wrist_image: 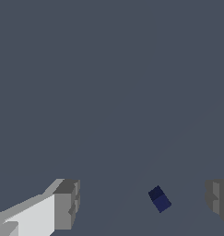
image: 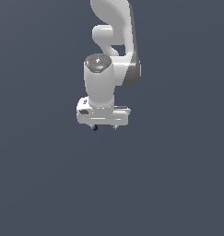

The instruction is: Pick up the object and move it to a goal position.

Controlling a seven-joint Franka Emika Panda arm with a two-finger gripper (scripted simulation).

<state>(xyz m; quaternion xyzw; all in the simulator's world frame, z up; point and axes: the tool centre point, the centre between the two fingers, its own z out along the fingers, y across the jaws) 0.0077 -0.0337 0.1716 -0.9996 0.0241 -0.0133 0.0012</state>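
The object (wrist_image: 159, 199) is a tiny dark navy-blue block. In the wrist view it lies in the gap between my two grey fingertips (wrist_image: 67, 205), touching neither and tilted at an angle to them. My gripper (wrist_image: 143, 203) is open, its jaws spread wide around the block. In the exterior view the white gripper (image: 104, 127) points straight down from the white-and-grey arm. There the object (image: 95, 128) shows only as a dark speck just under the fingertip on the exterior view's left.
A plain, flat dark grey-blue surface fills both views. The arm's upper links (image: 114, 32) rise behind the gripper to the top edge of the exterior view.
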